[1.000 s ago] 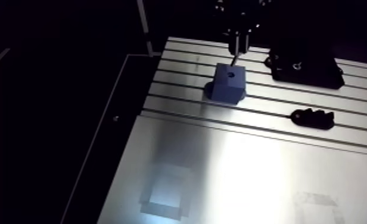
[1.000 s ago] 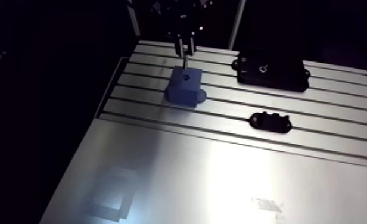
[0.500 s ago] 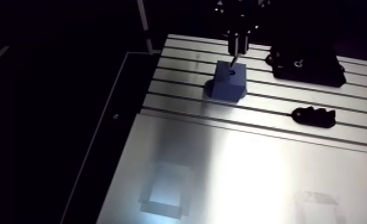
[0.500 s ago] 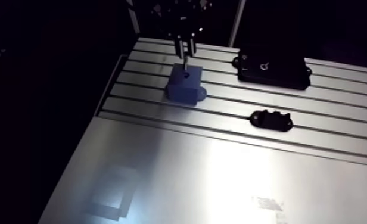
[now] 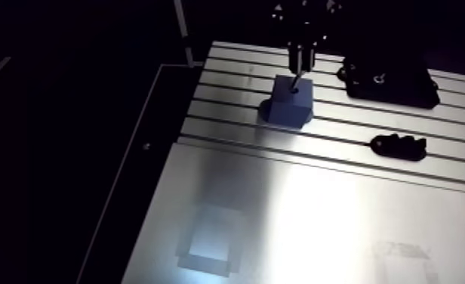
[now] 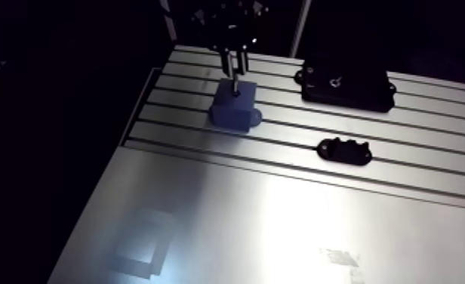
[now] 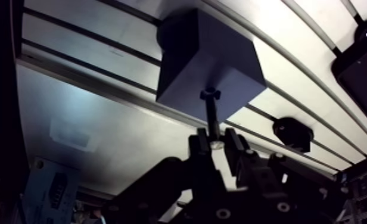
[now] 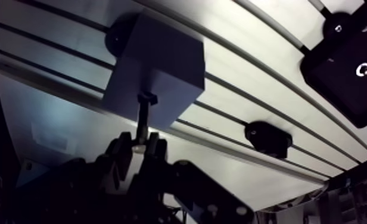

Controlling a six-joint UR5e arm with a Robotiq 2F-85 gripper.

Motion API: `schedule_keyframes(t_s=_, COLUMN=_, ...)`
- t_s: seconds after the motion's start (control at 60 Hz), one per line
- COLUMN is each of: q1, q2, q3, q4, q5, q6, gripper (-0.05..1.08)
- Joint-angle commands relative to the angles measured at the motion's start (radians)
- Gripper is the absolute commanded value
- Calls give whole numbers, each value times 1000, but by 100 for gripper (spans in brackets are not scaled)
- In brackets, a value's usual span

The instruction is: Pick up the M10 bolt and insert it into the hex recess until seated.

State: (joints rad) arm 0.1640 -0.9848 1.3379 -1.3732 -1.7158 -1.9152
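Bolt (image 7: 211,116), shank pinched tight between my fingers (image 7: 199,145), runs straight ahead, head-first onto block (image 5: 287,106), upper middle of arm view.

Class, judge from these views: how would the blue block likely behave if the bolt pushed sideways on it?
The block looks squat and solid, so tipping seems unlikely. A rounded foot at its base may fix it to the table, so it probably would not slide. The straight metal bolt looks stiff.
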Motion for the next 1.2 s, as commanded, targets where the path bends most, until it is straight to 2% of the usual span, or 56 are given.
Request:
schedule_keyframes(t_s=0.017, q1=0, q2=1, q3=5, q4=0, q5=0, q6=0, gripper=75)
schedule_keyframes(t_s=1.2, q1=-1, q2=18, q3=3, q4=-3, q5=0, q6=0, gripper=75)
